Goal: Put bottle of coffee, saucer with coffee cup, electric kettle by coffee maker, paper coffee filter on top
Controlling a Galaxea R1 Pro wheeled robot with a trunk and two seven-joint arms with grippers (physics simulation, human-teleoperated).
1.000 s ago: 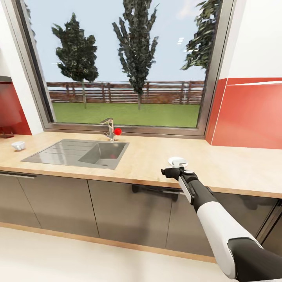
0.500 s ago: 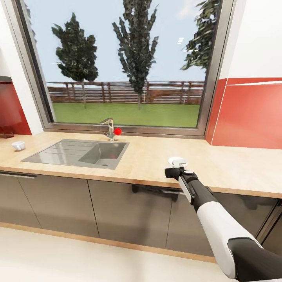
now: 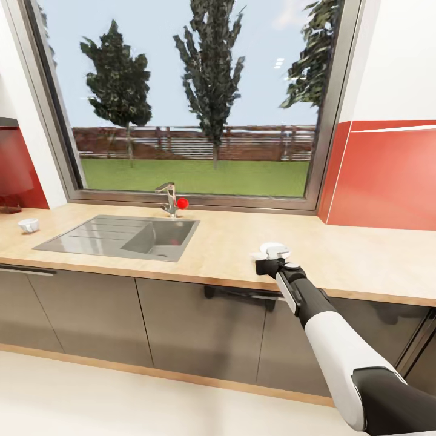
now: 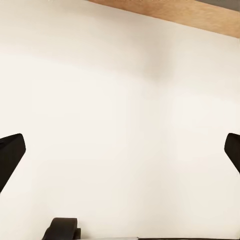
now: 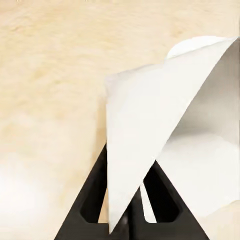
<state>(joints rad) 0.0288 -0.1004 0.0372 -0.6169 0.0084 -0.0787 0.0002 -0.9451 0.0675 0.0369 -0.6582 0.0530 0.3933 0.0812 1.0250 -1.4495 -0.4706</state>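
Pale wood counter (image 3: 230,242) runs under a wide window (image 3: 194,97) looking out on trees, grass and a fence, with red wall panels at either side and a steel sink (image 3: 121,235) with its faucet (image 3: 168,198) set into it. A small white coffee cup (image 3: 28,225) stands on the counter well to the left of the sink. The right gripper (image 3: 261,266) reaches over the counter's front part, its jaws closed on a paper coffee filter (image 5: 150,150): a thin white cone-shaped sheet, folded, with one curved edge standing up between the dark fingers (image 5: 92,200). More white paper, possibly a stack of filters (image 3: 274,249), lies on the counter just beyond the gripper. The left gripper (image 4: 120,150) hangs over the pale floor (image 4: 120,100), its jaws spread wide.
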